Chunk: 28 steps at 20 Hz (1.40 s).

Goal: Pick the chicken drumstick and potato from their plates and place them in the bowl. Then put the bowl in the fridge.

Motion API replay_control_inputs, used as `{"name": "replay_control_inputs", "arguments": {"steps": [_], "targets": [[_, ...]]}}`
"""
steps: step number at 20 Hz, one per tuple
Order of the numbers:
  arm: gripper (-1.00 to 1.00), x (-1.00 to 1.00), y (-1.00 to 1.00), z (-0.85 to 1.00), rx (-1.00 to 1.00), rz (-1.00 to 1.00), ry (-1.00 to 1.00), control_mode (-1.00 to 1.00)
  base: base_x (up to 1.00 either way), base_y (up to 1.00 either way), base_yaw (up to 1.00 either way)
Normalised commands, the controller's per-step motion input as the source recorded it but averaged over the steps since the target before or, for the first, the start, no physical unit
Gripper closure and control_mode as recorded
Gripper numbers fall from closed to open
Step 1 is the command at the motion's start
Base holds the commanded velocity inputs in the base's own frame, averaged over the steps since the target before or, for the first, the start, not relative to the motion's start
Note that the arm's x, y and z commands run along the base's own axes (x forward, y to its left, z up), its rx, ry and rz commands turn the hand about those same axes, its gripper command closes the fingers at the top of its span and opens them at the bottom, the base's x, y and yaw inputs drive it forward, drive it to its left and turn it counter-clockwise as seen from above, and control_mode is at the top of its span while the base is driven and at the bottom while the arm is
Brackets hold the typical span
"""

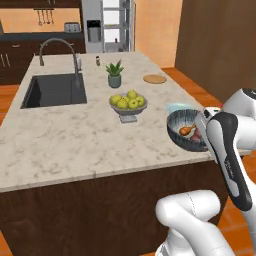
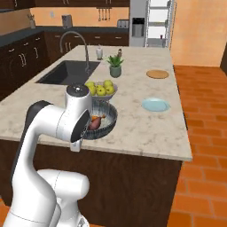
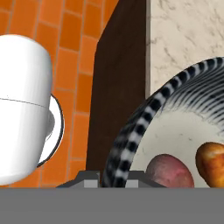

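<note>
The dark ribbed bowl (image 1: 181,125) (image 2: 106,119) (image 3: 144,118) is tilted at the counter's near edge, with its rim reaching past the edge. Inside it lie the orange-brown chicken drumstick (image 1: 187,130) (image 2: 98,119) (image 3: 212,159) and the reddish potato (image 2: 94,125) (image 3: 168,171). My gripper (image 3: 113,183) is shut on the bowl's rim, which runs between the fingertips. Both plates are bare: the pale blue one (image 1: 177,107) (image 2: 155,105) and the tan wood one (image 1: 155,79) (image 2: 158,74). The fridge (image 1: 107,25) (image 2: 153,22) stands beyond the counter's far end, white shelves showing.
A pedestal bowl of yellow-green fruit (image 1: 128,104) (image 2: 101,89) and a potted plant (image 1: 114,73) (image 2: 115,65) stand mid-counter. The sink (image 1: 54,90) (image 2: 66,72) with its tap lies to the left. Orange tiled floor (image 2: 199,133) runs along the counter's right side.
</note>
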Motion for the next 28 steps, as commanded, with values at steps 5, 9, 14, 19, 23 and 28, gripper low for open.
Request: {"name": "replay_control_inputs", "arguments": {"steps": [5,9,14,19,23,28], "targets": [[1.0,0.0,0.0,0.0,0.0,0.0,0.0,1.0,0.0,1.0,0.02],[1.0,0.0,0.0,0.0,0.0,0.0,0.0,1.0,-0.03,1.0,0.03],[1.0,0.0,0.0,0.0,0.0,0.0,0.0,1.0,-0.04,1.0,0.0],[1.0,0.0,0.0,0.0,0.0,0.0,0.0,1.0,0.0,1.0,0.0],[1.0,0.0,0.0,0.0,0.0,0.0,0.0,1.0,0.0,1.0,0.0],[1.0,0.0,0.0,0.0,0.0,0.0,0.0,1.0,0.0,1.0,0.0]]}}
